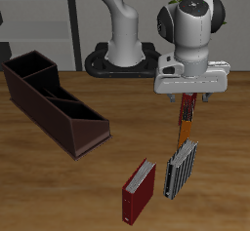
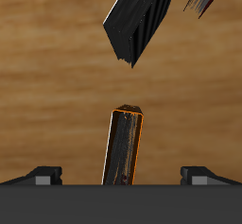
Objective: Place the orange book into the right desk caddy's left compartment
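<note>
Since your gripper (image 1: 187, 100) is still open above the orange book (image 1: 186, 118), standing on the table, the right desk caddy (image 1: 54, 103) sits well off sideways.

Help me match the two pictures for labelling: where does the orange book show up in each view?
Exterior view: the orange book stands upright on the table below the gripper, above the grey striped book.
Wrist view: the orange book stands on end between the two finger bases, seen edge-on.
Shared landmark: the grey striped book, standing on the wooden table just beyond the orange book.
</note>
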Tool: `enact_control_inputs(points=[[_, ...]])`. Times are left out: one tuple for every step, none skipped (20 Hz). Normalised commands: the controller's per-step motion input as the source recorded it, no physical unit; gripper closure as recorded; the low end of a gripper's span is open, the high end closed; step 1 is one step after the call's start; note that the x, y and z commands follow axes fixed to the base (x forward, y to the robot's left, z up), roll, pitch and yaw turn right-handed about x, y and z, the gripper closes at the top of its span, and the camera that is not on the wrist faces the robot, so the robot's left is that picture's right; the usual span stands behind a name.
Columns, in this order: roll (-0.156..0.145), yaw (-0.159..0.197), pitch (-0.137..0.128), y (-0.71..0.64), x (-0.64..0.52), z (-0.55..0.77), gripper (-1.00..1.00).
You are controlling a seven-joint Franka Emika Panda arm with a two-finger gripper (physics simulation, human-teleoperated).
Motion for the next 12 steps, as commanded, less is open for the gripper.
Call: enact_control_inputs(points=[[0.000, 0.000, 0.000, 0.00, 0.00, 0.00, -1.00], [-0.117, -0.083, 0.020, -0.12, 0.21, -0.46, -1.00], [0.015, -0.012, -0.002, 0.07, 0.03, -0.18, -1.00], [0.000, 0.000, 0.000, 0.00, 0.00, 0.00, -1.00], [0.020, 0.047, -0.069, 0.17, 0.17, -0.87, -1.00], [0.097, 0.091, -0.074, 0.14, 0.08, -0.36, -1.00], [0.044, 0.128, -0.244, 0.05, -0.08, -0.23, -1.00], [-0.099, -0.174, 0.162, -0.17, 0.12, -0.50, -1.00], [-0.025, 0.069, -0.100, 0.06, 0.00, -0.32, -1.00], [0.000, 0.000, 0.000, 0.00, 0.00, 0.00, -1.00], [-0.055, 0.073, -0.122, -0.11, -0.09, -0.35, -1.00], [-0.055, -0.044, -0.031, -0.07, 0.03, -0.24, -1.00]])
